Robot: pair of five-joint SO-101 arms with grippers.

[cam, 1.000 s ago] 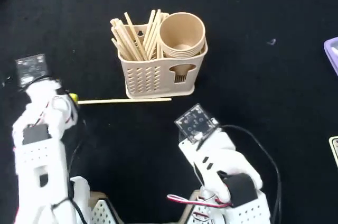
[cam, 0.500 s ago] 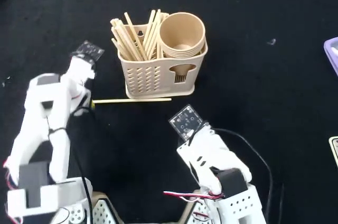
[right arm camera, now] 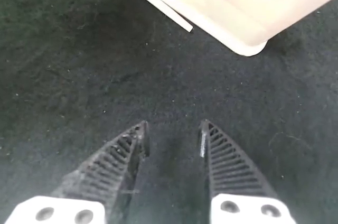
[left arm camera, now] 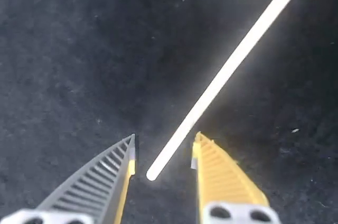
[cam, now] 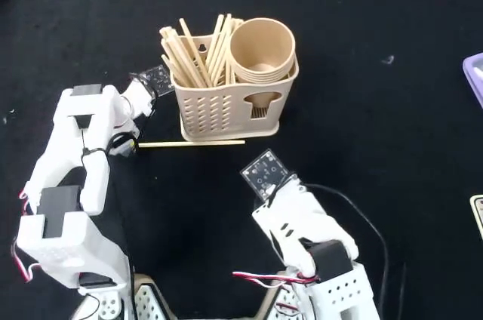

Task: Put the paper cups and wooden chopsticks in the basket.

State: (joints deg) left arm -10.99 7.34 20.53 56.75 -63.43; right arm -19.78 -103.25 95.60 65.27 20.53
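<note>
A beige basket stands on the black table, holding several wooden chopsticks in one compartment and stacked paper cups in the other. One loose chopstick lies on the cloth just in front of the basket. My left gripper is open, and the near end of that chopstick lies between its two fingers. The left arm is beside the basket's left end. My right gripper is open over bare cloth, short of the basket's corner and the chopstick's other end.
A purple object sits at the table's right edge, with another small item below it. The right arm occupies the front middle. Black cloth spreads open to the right of the basket.
The left arm has swung from the far left toward the basket, bringing its gripper down over the loose chopstick's left end. The right arm came down slightly and then held still.
</note>
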